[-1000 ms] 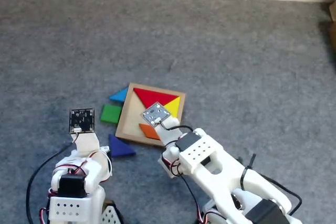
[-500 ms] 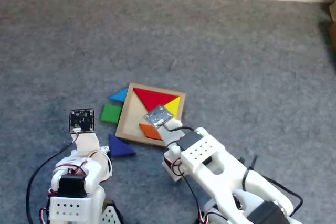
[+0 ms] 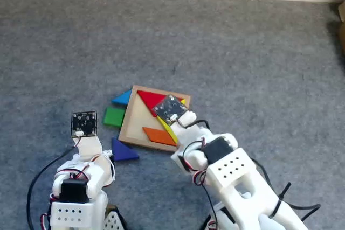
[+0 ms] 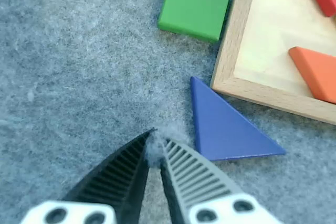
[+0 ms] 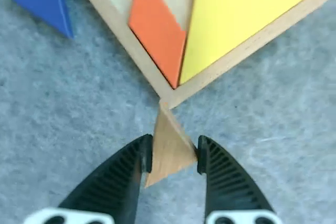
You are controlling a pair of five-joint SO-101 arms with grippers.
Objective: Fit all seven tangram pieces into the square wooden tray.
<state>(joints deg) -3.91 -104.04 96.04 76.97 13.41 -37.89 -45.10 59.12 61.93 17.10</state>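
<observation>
Tangram tray (image 3: 136, 119), square pale wood, on the grey felt bench (image 3: 242, 52).
Inside lie a red triangle (image 3: 151, 99), yellow triangle (image 5: 231, 19) and orange parallelogram (image 5: 157, 30); blue triangle (image 4: 226, 129) and green square (image 4: 196, 4) lie outside. The right pincer (image 5: 173, 153) grips a wooden triangle (image 5: 169, 150) at the tray's corner; the left pincer (image 4: 156, 145) is closed.

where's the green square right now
In the high view the green square lies just left of the tray, between the light blue piece and the dark blue triangle.
</observation>
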